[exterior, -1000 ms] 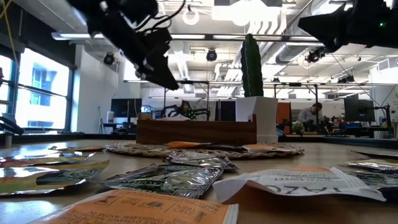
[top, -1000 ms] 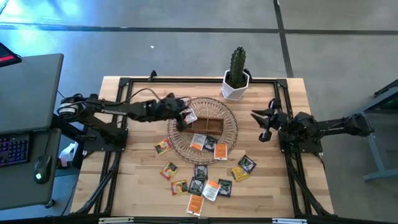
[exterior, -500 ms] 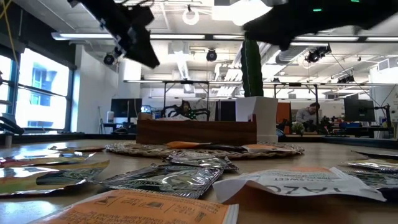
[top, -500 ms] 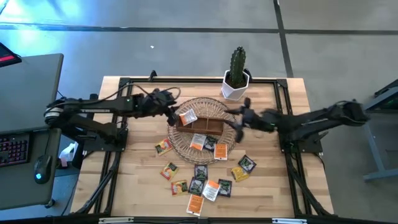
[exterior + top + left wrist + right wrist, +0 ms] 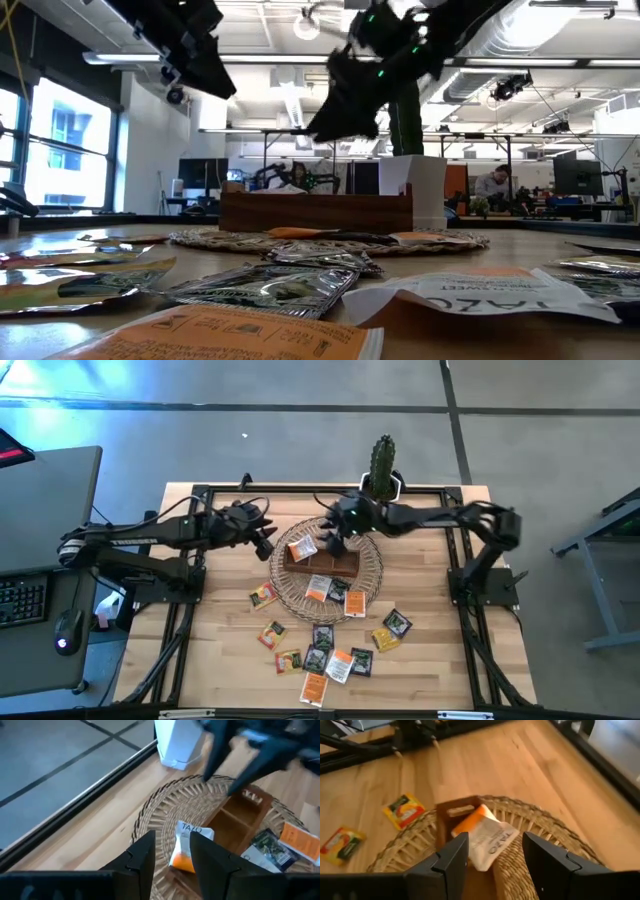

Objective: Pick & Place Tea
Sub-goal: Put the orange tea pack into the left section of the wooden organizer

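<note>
An orange-and-white tea packet [image 5: 302,548] [image 5: 187,845] [image 5: 487,840] lies tilted over the left end of the brown wooden box [image 5: 325,563], its white end on the wicker basket [image 5: 372,575]. My right gripper [image 5: 332,543] [image 5: 495,837] hangs open just above the box, slanting down, with the packet in front of its fingers and apart from them. My left gripper [image 5: 265,540] [image 5: 172,840] hovers open to the left of the basket, holding nothing. Three more tea packets [image 5: 335,592] lie in the basket's near part.
Several tea packets [image 5: 325,650] lie scattered on the wooden table between the basket and the near edge. A cactus in a white pot [image 5: 380,485] stands at the far edge, right behind my right arm. Black frame rails [image 5: 180,620] run along the table's sides.
My right gripper has swung fast from the table's right side toward the left, over the basket, and now tips down at the box. My left gripper has drawn back up and toward the table's left edge, away from the basket. The orange-and-white packet stays on the box's left end.
</note>
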